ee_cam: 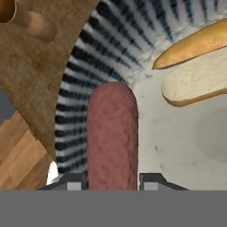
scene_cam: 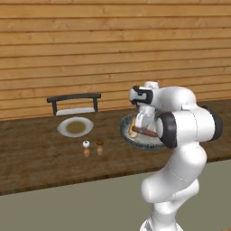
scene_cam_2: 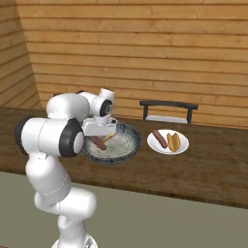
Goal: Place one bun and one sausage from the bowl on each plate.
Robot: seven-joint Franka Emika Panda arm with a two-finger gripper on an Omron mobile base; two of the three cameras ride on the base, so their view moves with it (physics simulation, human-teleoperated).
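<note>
On the wooden tabletop (scene_cam: 36, 153), toward its left along the far edge, sits an empty white plate (scene_cam: 75, 127) with a tan centre, just in front of a dark chair (scene_cam: 74, 103). Nearer the front edge, right of that plate, stand two small shakers (scene_cam: 92, 147), one white-topped and one brown-topped. Further right is the dark grey-blue bowl (scene_cam_2: 127, 147), with the pincer (ee_cam: 112, 181) lowered into it. In the hand view its two tips sit tight against both sides of a reddish-brown sausage (ee_cam: 112, 133), clamped on it over the bowl's pale inside. A split bun (ee_cam: 199, 66) lies in the bowl just beside the sausage. At the right, a second plate (scene_cam_2: 181, 148) carries a sausage and a bun side by side, in front of another chair (scene_cam_2: 168, 110).
</note>
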